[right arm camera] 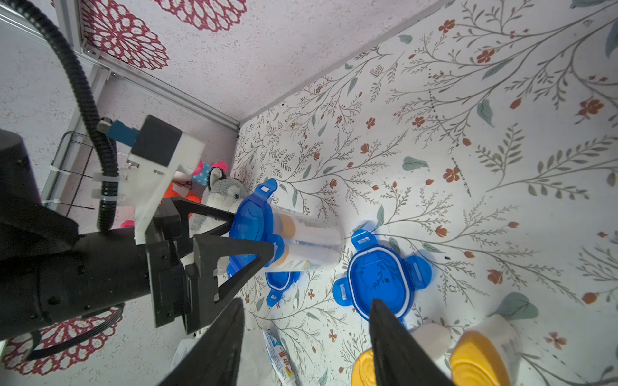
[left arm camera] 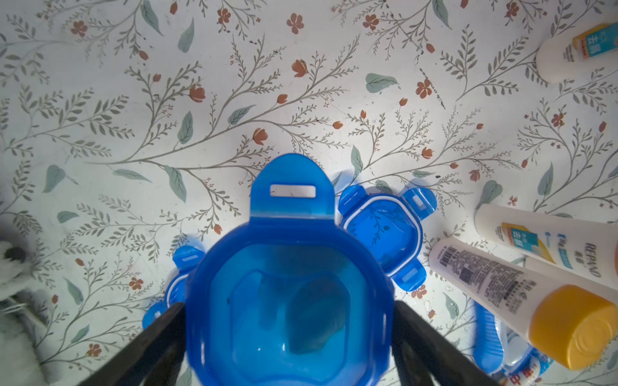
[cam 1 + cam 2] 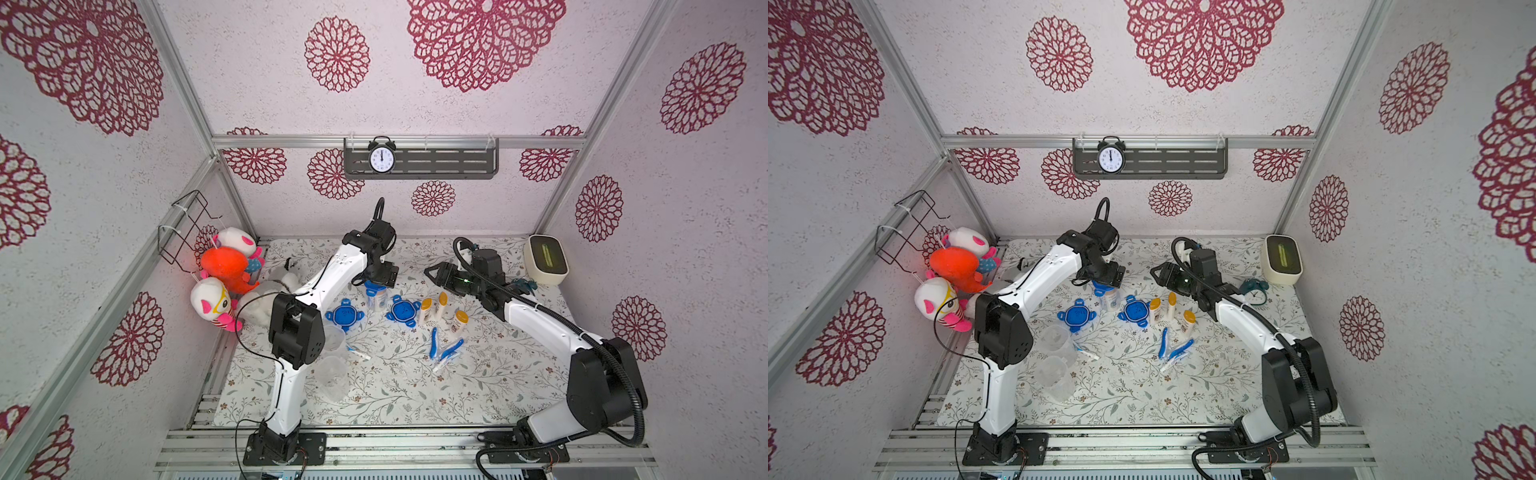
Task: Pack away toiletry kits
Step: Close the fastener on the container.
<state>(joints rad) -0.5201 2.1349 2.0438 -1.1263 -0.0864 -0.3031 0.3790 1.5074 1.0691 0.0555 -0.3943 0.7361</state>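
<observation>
Left gripper [image 2: 289, 304] straddles lid [image 2: 287, 267] of cup [image 3: 377, 301]; clamped or not, can't tell. Right gripper [image 1: 306, 300] gapes empty. Cup stands on mat [image 3: 415, 395] between two loose lids [image 3: 345, 315]. Likely light, slick, thin-walled: grab stiff lid rim between tabs, not the wall, which would flex.

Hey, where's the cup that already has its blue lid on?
In both top views the lidded cup stands mid-width in the back half of the floral mat, between two loose blue lids, with the left gripper straddling its lid.
</observation>
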